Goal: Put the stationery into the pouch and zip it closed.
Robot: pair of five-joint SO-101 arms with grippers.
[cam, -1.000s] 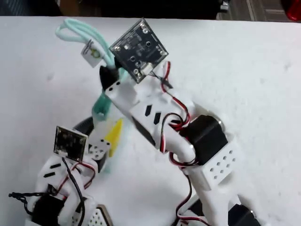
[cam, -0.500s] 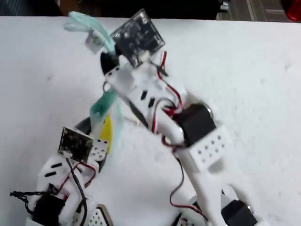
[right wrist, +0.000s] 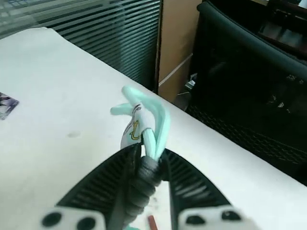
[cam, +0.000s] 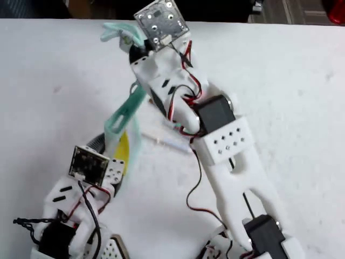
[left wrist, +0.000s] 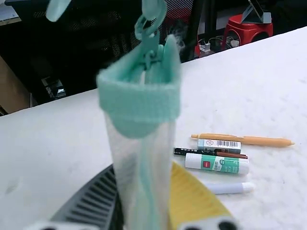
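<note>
Two grippers share the pouch [cam: 123,116] between them. The left gripper [left wrist: 141,194] is clamped on the near end of the translucent, mint-trimmed body. The right gripper [right wrist: 144,158] is clenched on the mint cord loop [right wrist: 144,115] at the far end, toward the back edge of the table [cam: 302,81]. The pouch hangs stretched and tilted above the surface.

Five pieces of stationery lie close together on the table beside it, outside the pouch: an orange pen [left wrist: 244,140], a small white-and-blue tube, a black pen [left wrist: 211,153], a glue stick [left wrist: 216,164] and a white stick [left wrist: 225,188].

We cannot tell how far the zip is open. We judge the step in hand to be working the zip by its loop, with the filling not yet done. Next we need a wide mouth held steady by one arm. The other arm must let go and pick up the pens one at a time.
</note>
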